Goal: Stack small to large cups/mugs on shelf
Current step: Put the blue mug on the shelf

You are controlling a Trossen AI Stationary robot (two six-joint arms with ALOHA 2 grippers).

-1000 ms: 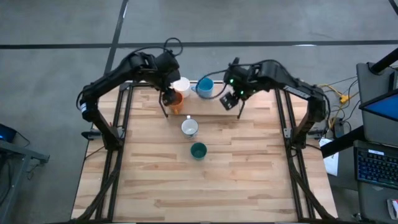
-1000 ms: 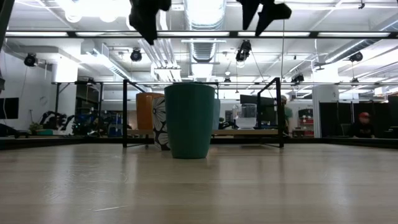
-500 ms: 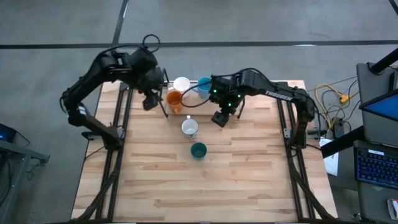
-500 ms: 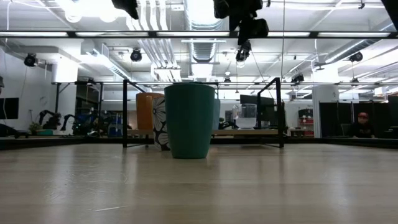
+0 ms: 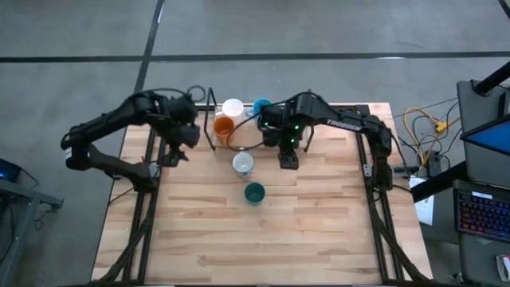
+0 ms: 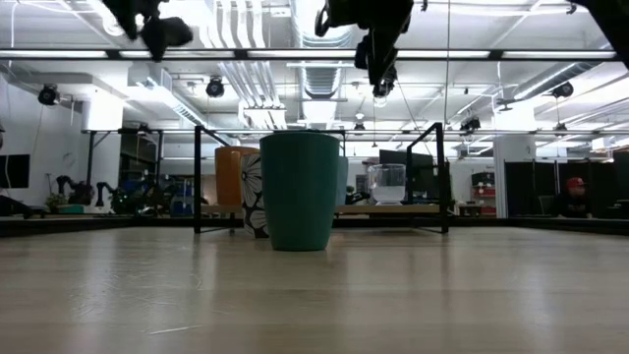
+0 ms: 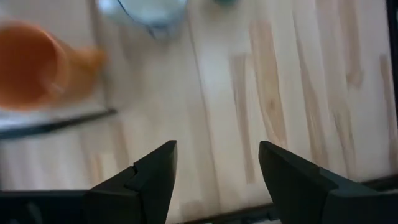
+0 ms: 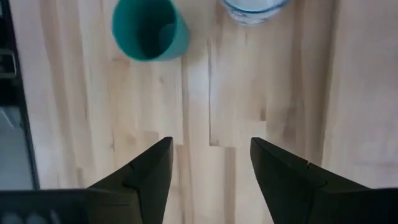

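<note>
An orange cup (image 5: 224, 126), a white cup (image 5: 233, 108) and a light blue cup (image 5: 262, 106) stand at the shelf (image 5: 211, 135) by the table's far edge. In the low view a clear glass (image 6: 388, 183) stands on the shelf's plank (image 6: 413, 208). A whitish mug (image 5: 243, 164) and a dark teal cup (image 5: 254, 192) stand on the tabletop nearer the front. My left gripper (image 5: 177, 151) hovers open, left of the orange cup (image 7: 28, 65). My right gripper (image 5: 287, 159) hovers open over bare wood, right of the mug (image 8: 252, 9) and the teal cup (image 8: 149, 28).
The shelf's black wire uprights (image 6: 197, 177) stand at its ends. Black frame rails (image 5: 151, 159) run along the table's left and right sides. Bare wood (image 5: 263, 239) fills the table's near half. A desk with a keyboard (image 5: 482, 215) stands off the right edge.
My left gripper has left the orange cup, going toward the table's left and near edges, sinking a little and rolling. My right gripper has come from beside the blue cup toward the near edge and down, rolling, and now hangs right of the whitish mug. The cups have stayed put.
</note>
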